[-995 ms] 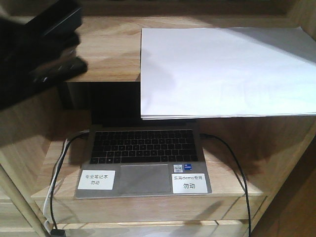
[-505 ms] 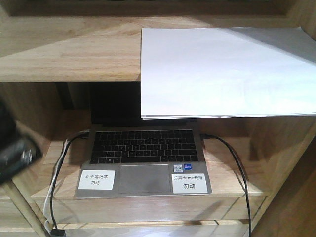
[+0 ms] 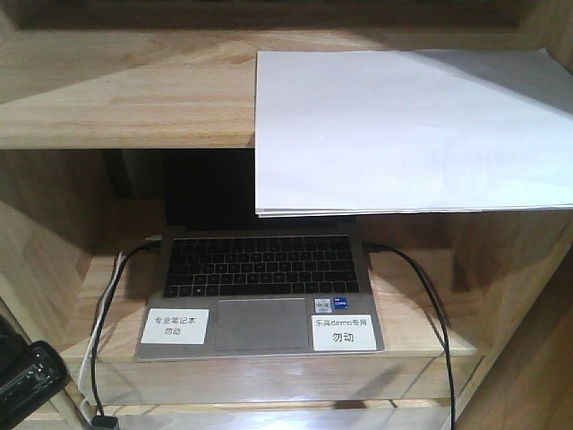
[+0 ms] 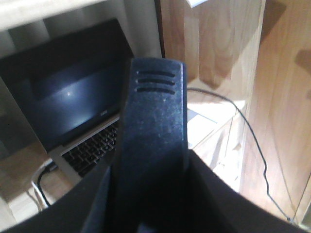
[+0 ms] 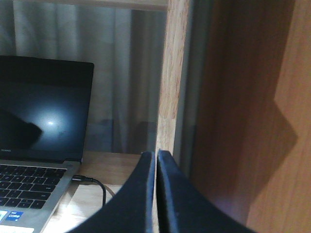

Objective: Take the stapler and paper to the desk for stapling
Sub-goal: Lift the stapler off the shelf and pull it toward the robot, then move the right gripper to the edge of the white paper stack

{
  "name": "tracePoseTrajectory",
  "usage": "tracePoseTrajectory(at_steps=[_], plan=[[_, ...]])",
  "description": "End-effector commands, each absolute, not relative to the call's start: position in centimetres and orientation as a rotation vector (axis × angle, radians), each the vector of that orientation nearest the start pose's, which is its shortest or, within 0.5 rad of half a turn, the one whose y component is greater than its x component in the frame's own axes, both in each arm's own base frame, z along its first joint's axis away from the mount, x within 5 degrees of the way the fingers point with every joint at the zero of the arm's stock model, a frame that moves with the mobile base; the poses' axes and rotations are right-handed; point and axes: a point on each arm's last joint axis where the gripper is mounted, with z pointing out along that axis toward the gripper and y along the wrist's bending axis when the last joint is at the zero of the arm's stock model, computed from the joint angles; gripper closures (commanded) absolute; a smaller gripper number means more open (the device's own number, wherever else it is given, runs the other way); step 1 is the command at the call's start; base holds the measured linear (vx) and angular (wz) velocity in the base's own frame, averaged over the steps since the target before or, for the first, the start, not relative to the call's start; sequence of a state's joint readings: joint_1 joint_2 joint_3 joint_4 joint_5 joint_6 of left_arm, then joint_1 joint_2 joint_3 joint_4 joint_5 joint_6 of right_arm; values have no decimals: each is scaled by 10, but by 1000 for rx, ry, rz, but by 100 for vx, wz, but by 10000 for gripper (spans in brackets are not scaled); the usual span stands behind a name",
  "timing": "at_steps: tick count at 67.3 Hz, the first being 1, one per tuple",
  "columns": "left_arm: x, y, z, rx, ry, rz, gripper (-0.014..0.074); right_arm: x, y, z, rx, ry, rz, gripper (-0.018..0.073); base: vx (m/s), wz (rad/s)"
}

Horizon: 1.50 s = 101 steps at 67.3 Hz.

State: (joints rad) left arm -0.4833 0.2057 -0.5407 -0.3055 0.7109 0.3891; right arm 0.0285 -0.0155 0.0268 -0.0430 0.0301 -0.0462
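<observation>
My left jaws are gripping a black body with three grooves, which I take for the stapler (image 4: 154, 126); its orange patch is not showing. My right jaws are pressing together on nothing, pointing past the shelf unit's upright post (image 5: 167, 82).

I am carrying the stapler away from the shelf unit, and doing it well means holding the grip firm and keeping the load clear of the laptop (image 3: 260, 287) and the cables (image 3: 421, 296) trailing beside it. The worktop is not in view, so I am judging the way out only. The paper (image 3: 403, 130) is lying on the upper shelf (image 3: 125, 98), its front edge overhanging the laptop; that free edge looks like the place to pinch, once my right jaws are opening.

Against the earlier frames, my left arm (image 3: 25, 383) is sitting lower, now in the bottom left corner of the front view; a second ago it was up at the upper shelf's left end. The paper is lying unchanged.
</observation>
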Motion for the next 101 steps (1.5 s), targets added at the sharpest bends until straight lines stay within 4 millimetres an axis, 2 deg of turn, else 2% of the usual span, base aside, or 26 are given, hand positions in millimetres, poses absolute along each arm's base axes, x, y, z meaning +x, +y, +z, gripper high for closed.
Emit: tracePoseTrajectory(at_steps=[1, 67, 73, 82, 88, 95, 101], plan=[[26, -33, 337, 636, 1593, -439, 603, 56, 1, 207, -91, 1449, -66, 569, 0, 0], [26, -33, 337, 636, 1593, -439, 603, 56, 1, 206, -60, 1467, -31, 569, 0, 0], [26, -33, 337, 636, 1593, -439, 603, 56, 2, 208, 40, 1447, 88, 569, 0, 0], [26, -33, 337, 636, 1593, -439, 603, 55, 2, 209, 482, 1384, 594, 569, 0, 0], [26, -33, 337, 636, 1593, -439, 603, 56, 2, 206, 700, 1349, 817, 569, 0, 0], [26, -33, 337, 636, 1593, -439, 603, 56, 1, 203, 882, 1313, 972, 569, 0, 0], [26, -33, 337, 636, 1593, -439, 603, 56, 1, 203, 928, 1294, 1017, 564, 0, 0]])
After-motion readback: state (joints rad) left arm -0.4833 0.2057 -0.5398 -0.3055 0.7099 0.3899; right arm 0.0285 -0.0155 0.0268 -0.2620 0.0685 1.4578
